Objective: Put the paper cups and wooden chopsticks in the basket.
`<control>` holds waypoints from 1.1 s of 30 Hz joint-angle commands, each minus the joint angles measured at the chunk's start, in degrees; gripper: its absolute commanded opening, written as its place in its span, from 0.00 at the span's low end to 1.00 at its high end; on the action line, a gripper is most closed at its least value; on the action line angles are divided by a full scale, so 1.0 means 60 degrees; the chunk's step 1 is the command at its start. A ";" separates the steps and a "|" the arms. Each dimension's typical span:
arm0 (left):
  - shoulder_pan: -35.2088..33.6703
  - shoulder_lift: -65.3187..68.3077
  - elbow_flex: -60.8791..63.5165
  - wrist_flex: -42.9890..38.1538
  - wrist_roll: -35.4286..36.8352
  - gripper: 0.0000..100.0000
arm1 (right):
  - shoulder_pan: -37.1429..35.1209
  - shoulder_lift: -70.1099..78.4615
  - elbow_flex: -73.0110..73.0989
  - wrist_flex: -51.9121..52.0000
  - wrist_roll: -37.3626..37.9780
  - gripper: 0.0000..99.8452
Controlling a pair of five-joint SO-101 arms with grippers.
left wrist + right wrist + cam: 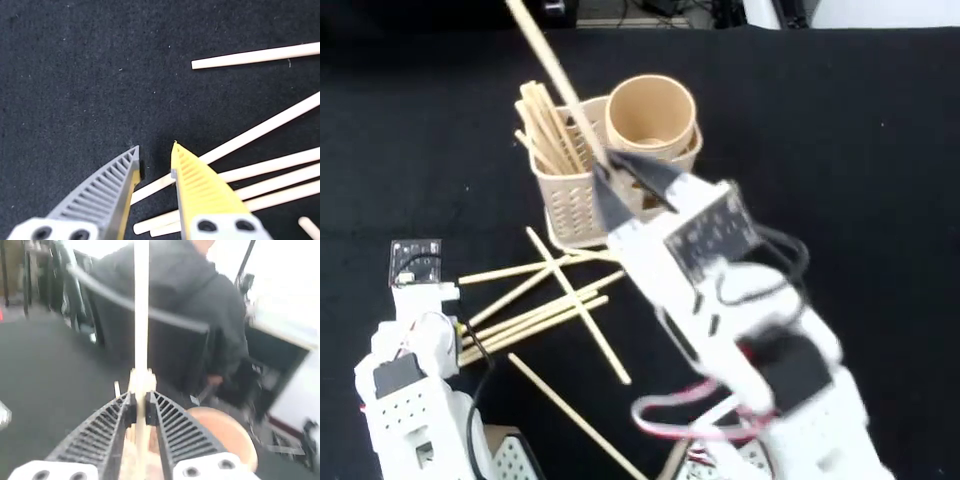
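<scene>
Apparently above slotted basket (575, 215), ribbed right claw (140, 400) around slender chopstick (141, 315).

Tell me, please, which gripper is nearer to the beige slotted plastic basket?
Right. The right gripper is over the basket, its fingers shut on a wooden chopstick; the left gripper is apart from it, over the loose wooden chopsticks.

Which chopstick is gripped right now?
The chopstick angled up over the basket, clamped in the right gripper; the rest lie loose or stand in it.
</scene>
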 commanded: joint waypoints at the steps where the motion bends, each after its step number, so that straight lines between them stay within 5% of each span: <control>1: 0.0183 -0.0088 -0.0022 -0.0190 0.0103 0.12 | -0.0132 0.1385 -0.0154 -0.2256 -0.0147 0.01; 20: 0.0183 -0.0088 -0.0022 -0.0190 0.0103 0.12 | 0.0000 0.5956 -0.0154 -0.5084 -0.0161 0.01; 33: 0.0183 -0.0088 -0.0022 -0.0176 0.0103 0.12 | 0.0220 0.6396 -0.0930 -0.3165 -0.0161 0.14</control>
